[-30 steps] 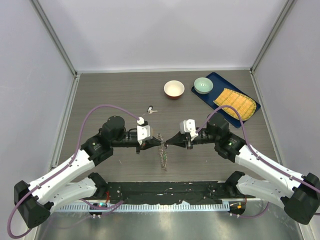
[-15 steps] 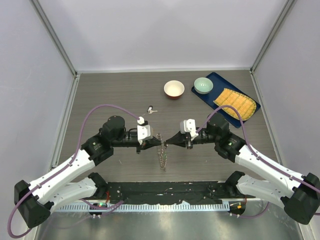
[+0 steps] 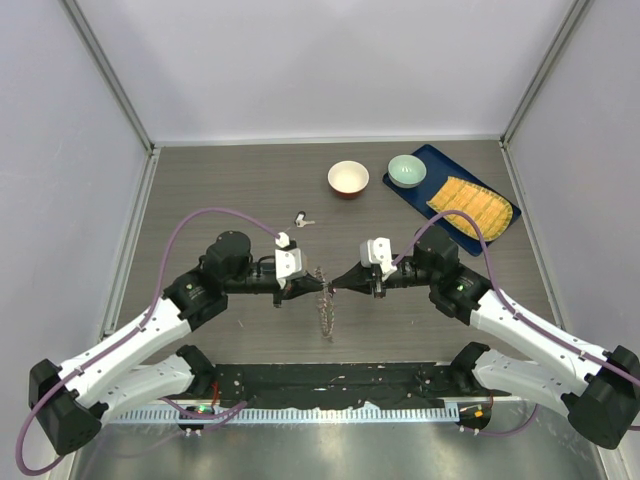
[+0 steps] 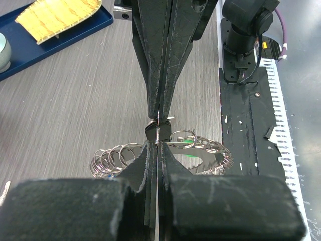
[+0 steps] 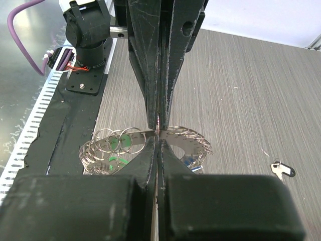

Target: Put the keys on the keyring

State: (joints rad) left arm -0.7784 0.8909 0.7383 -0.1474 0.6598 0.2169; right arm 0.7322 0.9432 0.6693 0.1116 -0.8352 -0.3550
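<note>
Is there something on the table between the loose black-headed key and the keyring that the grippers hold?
Nothing visible. Only table surface lies between the key and the keyring, pinched by the left gripper and the right gripper.

The keyring (image 3: 325, 303) is a big ring full of small silver rings and keys, with a green bit. It is up in the air, above mid-bench. One loose key (image 3: 302, 218) lies flat, farther back and left.

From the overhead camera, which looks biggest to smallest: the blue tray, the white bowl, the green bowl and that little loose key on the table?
1. blue tray, clearly the largest.
2. white bowl and green bowl: they look about alike, so no ranking between them.
3. loose key, by far the smallest.
</note>
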